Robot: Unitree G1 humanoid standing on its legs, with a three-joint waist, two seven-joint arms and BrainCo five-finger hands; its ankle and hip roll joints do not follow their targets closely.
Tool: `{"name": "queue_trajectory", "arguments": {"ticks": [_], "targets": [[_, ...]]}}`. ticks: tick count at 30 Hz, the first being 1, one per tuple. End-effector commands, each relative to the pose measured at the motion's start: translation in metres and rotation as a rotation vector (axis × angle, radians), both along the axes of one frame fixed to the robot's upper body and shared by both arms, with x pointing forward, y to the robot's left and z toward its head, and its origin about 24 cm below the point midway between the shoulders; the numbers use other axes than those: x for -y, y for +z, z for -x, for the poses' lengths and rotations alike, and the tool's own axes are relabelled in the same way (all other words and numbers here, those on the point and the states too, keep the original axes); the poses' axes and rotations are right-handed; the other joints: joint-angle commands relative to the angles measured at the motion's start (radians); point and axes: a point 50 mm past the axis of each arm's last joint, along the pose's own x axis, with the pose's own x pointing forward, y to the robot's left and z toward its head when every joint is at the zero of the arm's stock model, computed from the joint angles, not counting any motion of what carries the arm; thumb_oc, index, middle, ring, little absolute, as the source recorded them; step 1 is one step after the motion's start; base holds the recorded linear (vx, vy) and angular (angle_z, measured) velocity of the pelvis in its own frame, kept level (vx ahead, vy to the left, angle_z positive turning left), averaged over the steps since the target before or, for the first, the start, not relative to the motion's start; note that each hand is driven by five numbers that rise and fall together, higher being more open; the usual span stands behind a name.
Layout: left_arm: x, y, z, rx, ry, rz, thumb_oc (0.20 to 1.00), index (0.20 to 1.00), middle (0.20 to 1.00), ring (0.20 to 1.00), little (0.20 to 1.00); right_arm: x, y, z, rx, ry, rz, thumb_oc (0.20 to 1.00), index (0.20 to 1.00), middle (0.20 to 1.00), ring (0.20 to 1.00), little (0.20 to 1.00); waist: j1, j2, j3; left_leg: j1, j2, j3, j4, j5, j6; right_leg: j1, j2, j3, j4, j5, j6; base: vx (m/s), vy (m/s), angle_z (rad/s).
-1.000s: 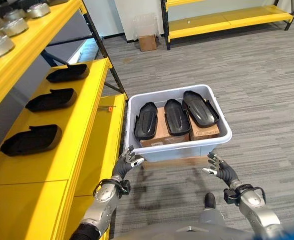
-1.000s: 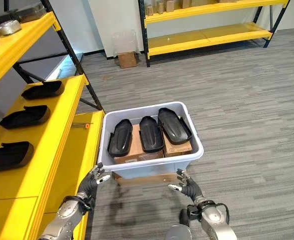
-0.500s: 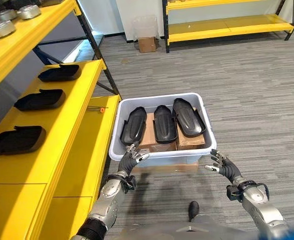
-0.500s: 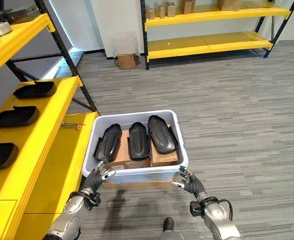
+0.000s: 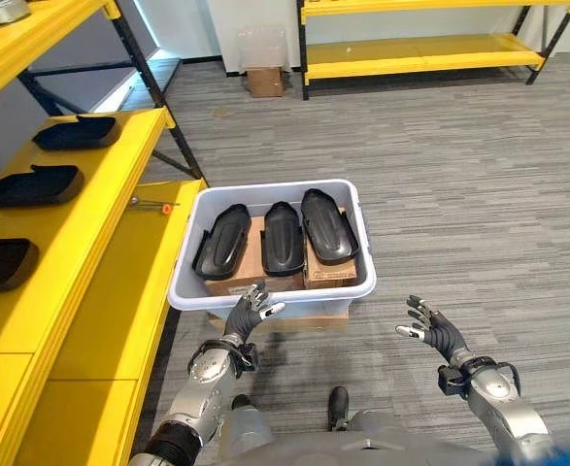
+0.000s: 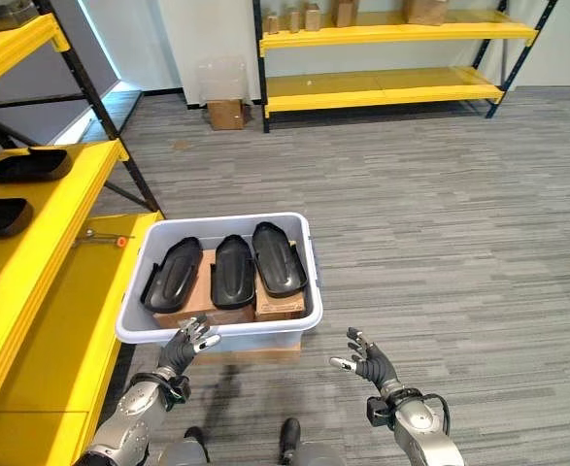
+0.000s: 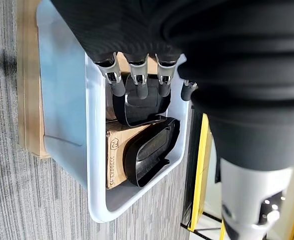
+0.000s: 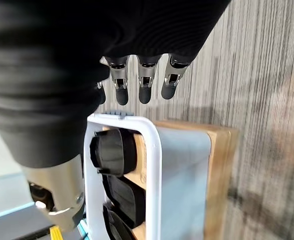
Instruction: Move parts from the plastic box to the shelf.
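A pale grey plastic box [image 5: 180,288] stands on the floor beside the yellow shelf [image 5: 119,243]. Three black moulded parts lie in it side by side on cardboard boxes: left [image 5: 223,241], middle [image 5: 283,237], right [image 5: 328,225]. My left hand [image 5: 247,313] is open, its fingers [image 7: 139,86] spread just before the box's front wall near its middle. My right hand [image 5: 430,328] is open over the carpet, off to the right of the box and apart from it. Three more black parts [image 5: 30,184] rest on the shelf's middle level.
A flat wooden board [image 5: 294,320] lies under the box. A small orange-tipped tool [image 5: 154,205] sits on the shelf's lower level. A cardboard box [image 5: 263,82] and a clear bin [image 5: 262,44] stand by the far wall, next to another yellow rack [image 5: 420,49].
The whole view has shifted, so the camera moved. The right hand, earlier at the box's front right corner, now hangs well to the right of it. The left hand stays by the front wall.
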Motion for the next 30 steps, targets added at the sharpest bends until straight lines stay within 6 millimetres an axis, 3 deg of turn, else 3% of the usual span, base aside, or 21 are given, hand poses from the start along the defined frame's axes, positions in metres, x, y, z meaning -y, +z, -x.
{"name": "queue_trajectory", "arguments": {"ticks": [1, 8, 14, 18, 21, 24, 27, 30], "targets": [[-0.002, 0.033, -0.018, 0.178, -0.006, 0.028, 1.000, 1.000, 1.000, 1.000, 1.000, -0.007, 0.023, -0.014, 0.142, 0.043, -0.019, 1.000, 1.000, 1.000, 1.000, 1.000, 0.006, 0.026, -0.016, 0.041, -0.100, 0.012, 0.092, -0.091, 0.026, 0.084, -0.251, 0.090, -0.005, 0.083, 0.168, 0.22, 0.361, -0.35], [-0.010, 0.035, -0.020, 0.186, 0.009, 0.004, 1.000, 1.000, 1.000, 1.000, 1.000, -0.019, 0.018, -0.013, 0.122, 0.055, -0.053, 1.000, 1.000, 1.000, 1.000, 1.000, 0.011, 0.004, -0.036, 0.047, -0.155, 0.078, 0.091, -0.133, 0.052, 0.040, -0.313, 0.103, -0.006, 0.147, 0.208, 0.10, 0.177, -0.20], [-0.015, 0.034, -0.017, 0.180, 0.026, -0.001, 1.000, 1.000, 1.000, 1.000, 1.000, -0.017, 0.016, -0.011, 0.117, 0.049, -0.049, 1.000, 1.000, 1.000, 1.000, 1.000, 0.013, -0.010, -0.048, 0.074, -0.165, 0.104, 0.057, -0.132, 0.058, 0.030, -0.318, 0.095, -0.017, 0.172, 0.222, 0.04, 0.027, 0.00], [-0.018, 0.036, -0.016, 0.190, 0.037, 0.002, 1.000, 1.000, 1.000, 1.000, 1.000, -0.015, 0.026, -0.013, 0.164, 0.073, -0.016, 1.000, 1.000, 1.000, 1.000, 1.000, 0.012, -0.018, -0.060, 0.104, -0.154, 0.117, 0.022, -0.114, 0.051, 0.038, -0.309, 0.080, -0.035, 0.167, 0.222, 0.06, -0.017, -0.14], [-0.017, 0.045, -0.020, 0.232, 0.039, 0.006, 1.000, 1.000, 1.000, 1.000, 1.000, -0.009, 0.050, -0.024, 0.284, 0.085, 0.037, 1.000, 1.000, 1.000, 1.000, 1.000, 0.007, -0.015, -0.060, 0.112, -0.140, 0.122, 0.012, -0.097, 0.040, 0.045, -0.297, 0.075, -0.045, 0.157, 0.218, 0.03, -0.034, -0.18], [-0.011, 0.064, -0.031, 0.321, 0.002, 0.025, 1.000, 1.000, 1.000, 1.000, 1.000, 0.000, 0.096, -0.049, 0.505, 0.077, 0.120, 1.000, 1.000, 1.000, 1.000, 1.000, 0.006, -0.006, -0.055, 0.112, -0.128, 0.127, -0.007, -0.077, 0.029, 0.041, -0.285, 0.069, -0.059, 0.153, 0.216, 0.02, -0.031, -0.03], [-0.004, 0.084, -0.042, 0.410, -0.025, 0.043, 1.000, 1.000, 1.000, 1.000, 1.000, -0.007, 0.130, -0.070, 0.662, 0.095, 0.143, 1.000, 1.000, 1.000, 1.000, 1.000, 0.012, -0.001, -0.029, 0.081, -0.123, 0.120, -0.011, -0.067, 0.023, 0.015, -0.283, 0.069, -0.065, 0.157, 0.215, -0.10, -0.030, 0.04], [0.011, 0.109, -0.056, 0.513, -0.062, 0.094, 1.000, 1.000, 1.000, 1.000, 1.000, -0.027, 0.168, -0.101, 0.830, 0.121, 0.157, 1.000, 1.000, 1.000, 1.000, 1.000, 0.029, 0.012, 0.019, 0.017, -0.115, 0.107, -0.008, -0.047, 0.010, -0.037, -0.289, 0.068, -0.069, 0.173, 0.214, -0.18, -0.020, 0.07]]}}
